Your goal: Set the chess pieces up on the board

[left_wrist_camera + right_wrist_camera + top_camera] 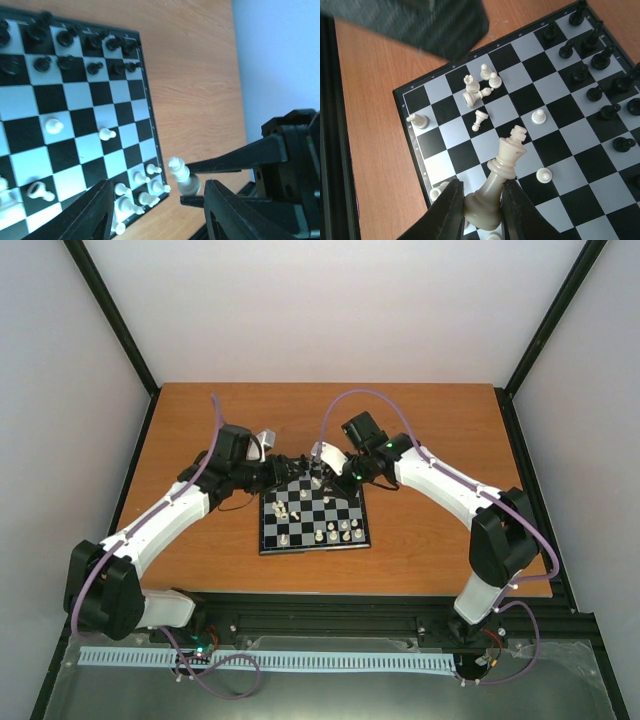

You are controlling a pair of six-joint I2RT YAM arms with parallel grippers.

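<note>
One tall cream piece [502, 165] clamped above the board [300, 525]

The right tool [482, 191] is clamped on the piece's base, one finger on each side. The piece leans away from the fingers, its crowned top tilted out over the squares. From the left wrist the same piece shows just off a corner of the board, over the bare wood of the surface [430, 440]. Whether it touches anything beneath it cannot be told.

The left tool [159, 192] stands with its fingers apart and nothing between them. From above, it sits close to the right tool, both at the far edge of the board.

Black pieces [600, 59] stand in two rows along one side of the board. Cream pieces [479, 89] are scattered. A small huddle sits near one corner, with at least one piece lying on its side. One piece stands alone on an edge square, and a few stand singly toward the middle. From above, the cream pieces show partly along the board's near right, with about as many toward its left.

The board lies slightly askew near the middle of the surface, between the two arms.
</note>
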